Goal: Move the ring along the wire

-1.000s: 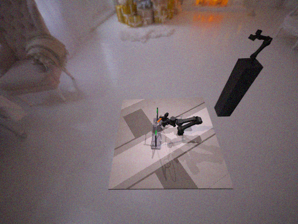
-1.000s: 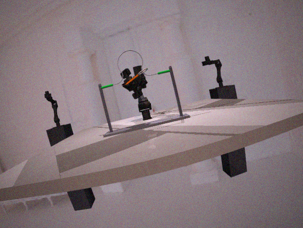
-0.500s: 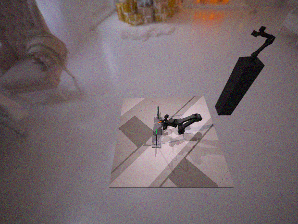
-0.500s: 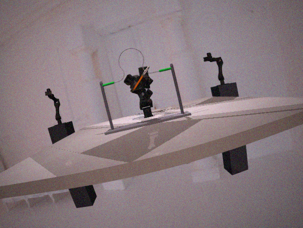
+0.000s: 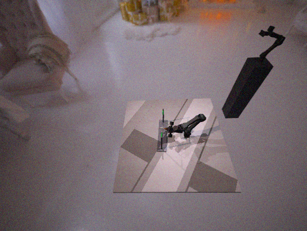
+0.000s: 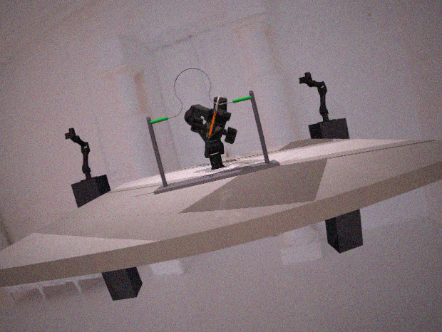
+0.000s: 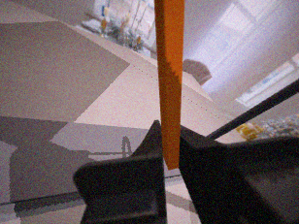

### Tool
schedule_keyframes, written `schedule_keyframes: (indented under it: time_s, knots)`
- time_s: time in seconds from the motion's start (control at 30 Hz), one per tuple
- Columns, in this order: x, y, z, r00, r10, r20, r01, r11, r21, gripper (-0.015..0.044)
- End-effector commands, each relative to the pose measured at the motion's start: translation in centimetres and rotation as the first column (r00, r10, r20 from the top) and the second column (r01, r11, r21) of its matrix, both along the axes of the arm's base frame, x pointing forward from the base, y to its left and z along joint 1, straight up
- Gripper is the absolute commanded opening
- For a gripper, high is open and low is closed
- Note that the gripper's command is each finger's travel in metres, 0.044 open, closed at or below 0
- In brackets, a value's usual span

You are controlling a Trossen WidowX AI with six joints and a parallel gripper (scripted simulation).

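Orange handle (image 7: 170, 81) clamped in gripper (image 7: 167, 166), upright; ring (image 6: 217, 101) on wire near right green sleeve (image 6: 242, 98), toward table's (image 6: 249, 221) near edge.

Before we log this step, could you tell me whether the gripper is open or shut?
Shut on the orange handle: the gripper pinches its lower end in the wrist view.
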State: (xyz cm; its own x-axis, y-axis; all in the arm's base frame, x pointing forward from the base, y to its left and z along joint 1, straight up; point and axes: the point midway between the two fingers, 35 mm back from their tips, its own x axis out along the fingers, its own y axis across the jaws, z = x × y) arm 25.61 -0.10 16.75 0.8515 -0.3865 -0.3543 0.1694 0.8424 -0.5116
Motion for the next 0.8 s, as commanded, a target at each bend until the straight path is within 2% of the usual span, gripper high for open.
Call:
schedule_keyframes:
  time_s: [0.0, 0.43, 0.77]
  knots:
    - [0.1, 1.4, -0.6, 1.000, -0.005, 0.008, 0.004, 0.995, 0.099, -0.0150]
    - [0.5, 5.6, -1.8, 1.000, -0.007, 0.029, -0.003, 0.939, 0.344, -0.0150]
    - [0.7, 8.0, -1.9, 0.999, -0.010, 0.038, -0.008, 0.897, 0.442, -0.0150]
